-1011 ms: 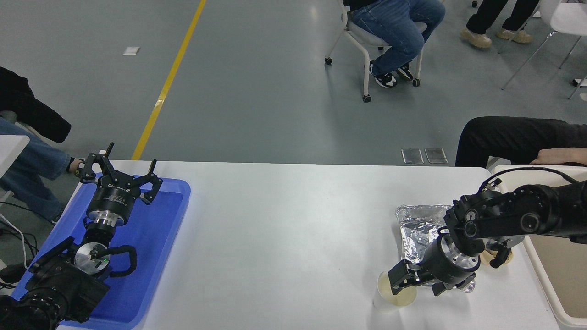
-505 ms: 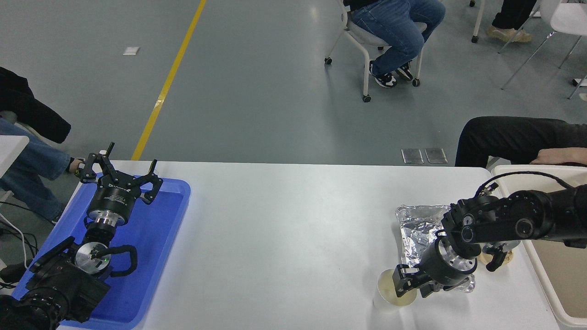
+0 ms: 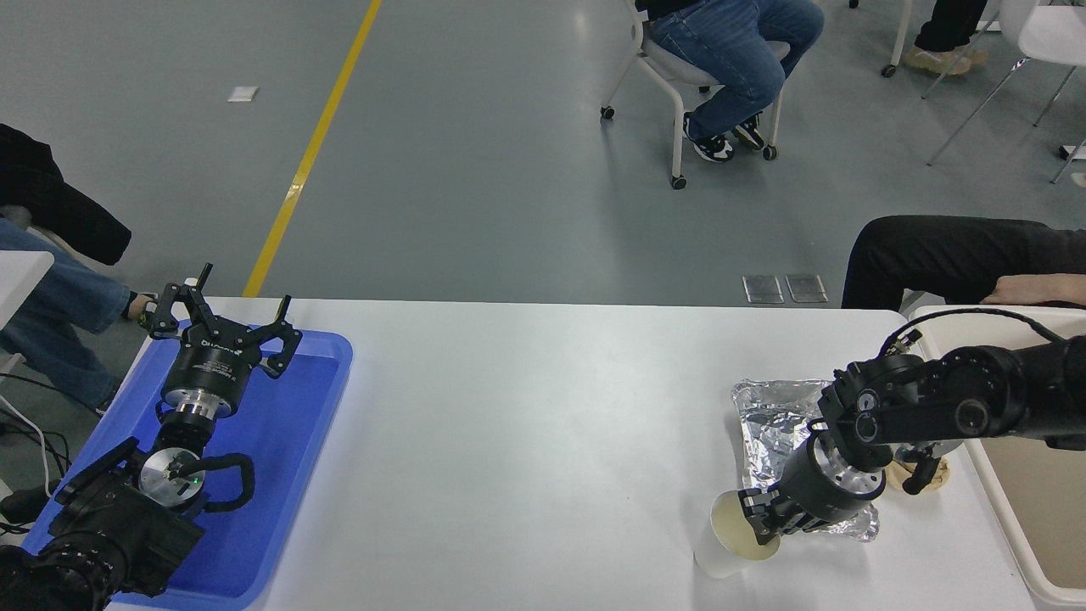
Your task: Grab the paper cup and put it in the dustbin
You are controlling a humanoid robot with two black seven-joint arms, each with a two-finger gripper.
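The small white paper cup [image 3: 728,543] sits near the table's front right and is tilted, so its cream inside faces up and right. My right gripper [image 3: 758,519] is shut on the cup's right rim, with one finger inside the mouth. The right arm comes in from the right edge, over the dustbin. The cream dustbin [image 3: 1010,543] stands at the right edge of the table, and only its left rim and part of its inside show. My left gripper [image 3: 219,316] is open and parked over the blue tray at the lower left.
A crumpled silver foil tray [image 3: 774,420] lies just behind the cup, partly under my right wrist. A tan paper ball [image 3: 932,477] shows beside the bin. The blue tray [image 3: 297,424] is at the left. A person's black trouser leg and hand [image 3: 1031,290] rest at the far right.
My right gripper has closed on the cup's rim. The cup has tipped from upright to tilted and shifted slightly right and up with the gripper. The left arm has not moved.
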